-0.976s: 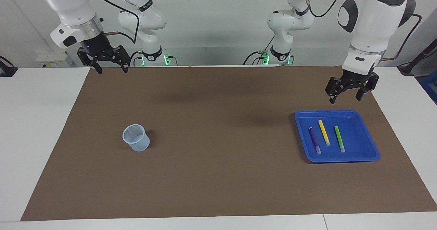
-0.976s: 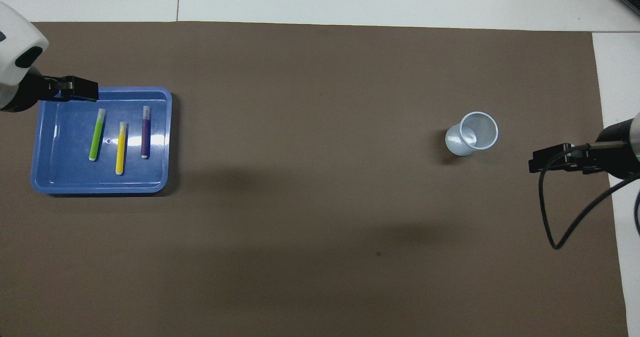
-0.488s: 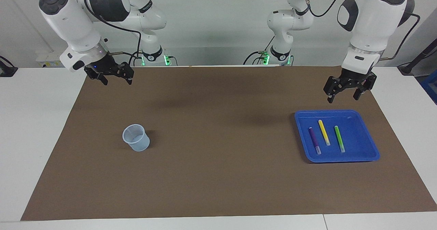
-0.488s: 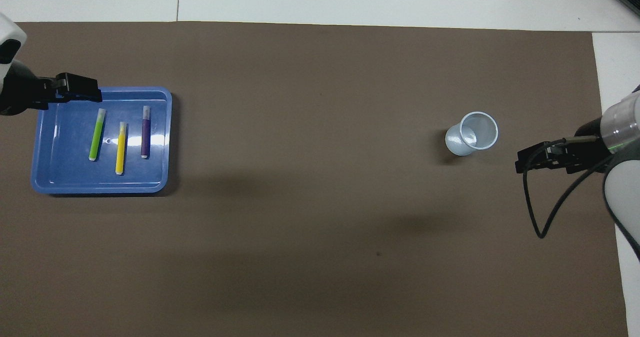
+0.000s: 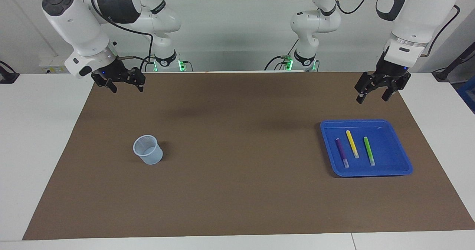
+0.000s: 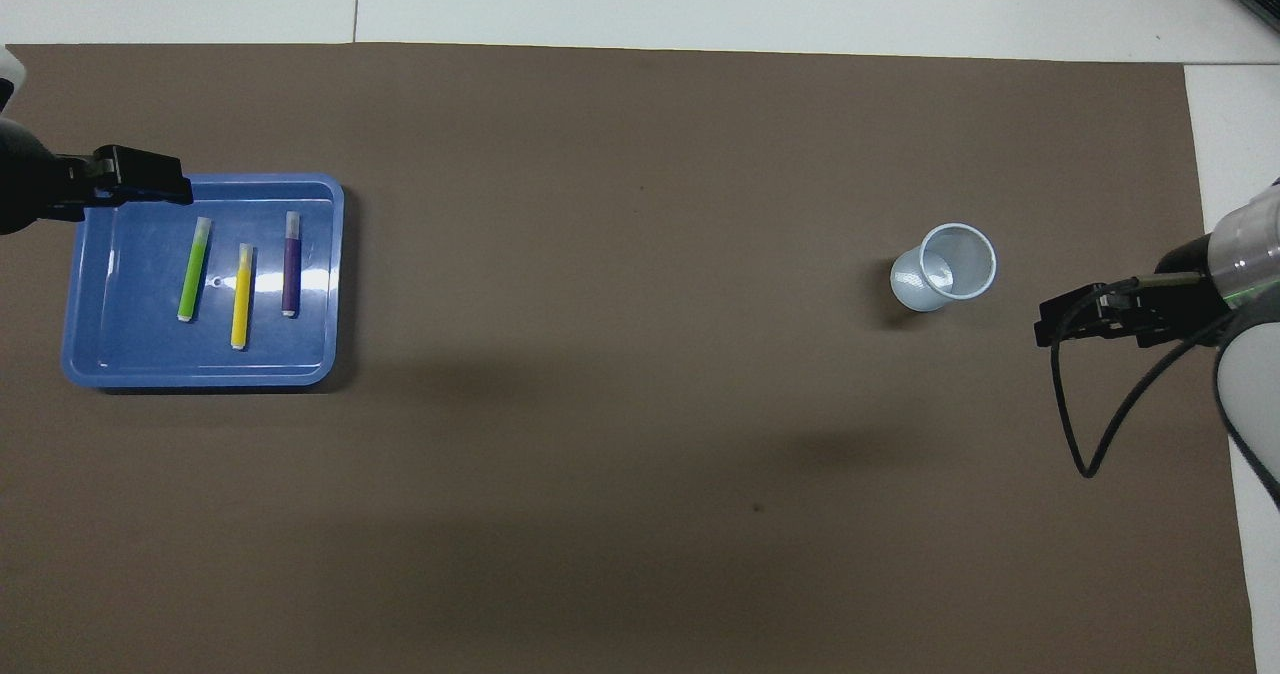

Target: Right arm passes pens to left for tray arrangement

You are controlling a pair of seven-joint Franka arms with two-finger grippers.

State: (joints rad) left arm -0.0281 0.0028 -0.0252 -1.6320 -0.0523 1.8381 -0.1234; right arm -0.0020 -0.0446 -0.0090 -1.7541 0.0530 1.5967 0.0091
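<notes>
In your overhead view the left arm (image 6: 25, 189) is cut off by the picture's edge, so you see only its dark wrist and the left tool (image 6: 150, 176) reaching in over the blue tray's (image 6: 335, 284) corner. The right arm (image 6: 1235, 284) is likewise cropped at the worktop's (image 6: 640, 454) other end. In your facing view both arms' upper links run out of the top edge. Any print on the pens (image 5: 354, 148) is too small for you to read.
</notes>
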